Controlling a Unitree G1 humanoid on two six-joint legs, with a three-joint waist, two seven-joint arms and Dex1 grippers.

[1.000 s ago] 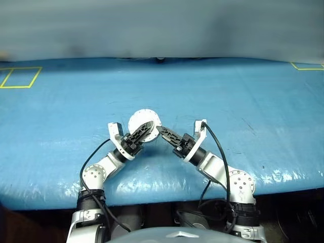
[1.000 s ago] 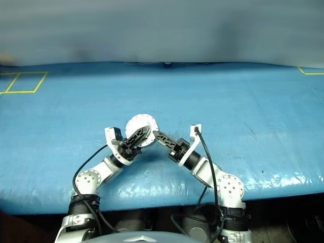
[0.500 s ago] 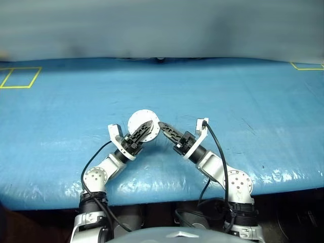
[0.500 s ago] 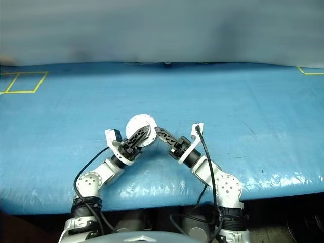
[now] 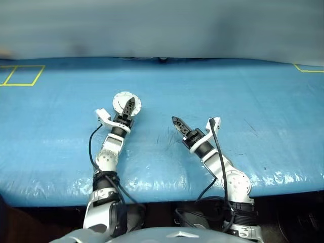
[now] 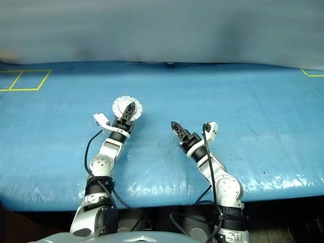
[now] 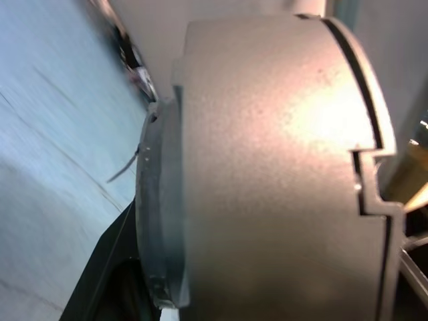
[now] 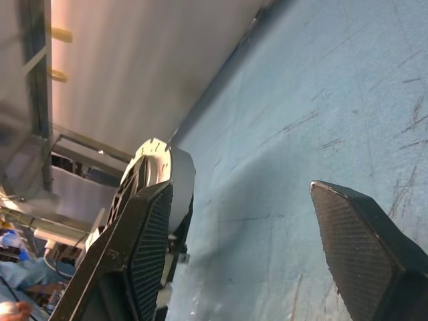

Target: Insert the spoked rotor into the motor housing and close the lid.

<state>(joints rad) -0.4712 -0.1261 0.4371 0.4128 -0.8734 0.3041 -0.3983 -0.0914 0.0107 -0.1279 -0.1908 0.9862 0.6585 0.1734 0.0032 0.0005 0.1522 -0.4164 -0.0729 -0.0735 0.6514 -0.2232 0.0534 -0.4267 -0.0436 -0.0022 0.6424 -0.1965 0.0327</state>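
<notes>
A: Status, quick. Where's the motor housing (image 5: 125, 104)?

B: Upper left of centre in the left eye view, clamped in the left gripper (image 5: 128, 108), held roughly level so its round pale face points toward the camera. The left wrist view gives its grey side wall (image 7: 267, 174) edge-on between the fingers, with a seam near one end. Looks like the lid is on, but I can't confirm it's fully seated. Rotor isn't something I can point at; probably inside.

A: Right gripper (image 5: 178, 123)?

B: Centre of frame, slightly right, empty, jaws apart. The right wrist view has both pads spread over the blue table cover (image 5: 243, 101) with nothing between them. Well apart from the housing.

A: So the step is?

B: My read: set the assembly down or check the lid. To do it well, keep the housing level while lowering, since it's roughly level now. Put the base flat on the cover, and only then release. Risk: letting go while tilted means it rolls or the lid pops. The right gripper could press the lid from above if the seam isn't even all round.
</notes>
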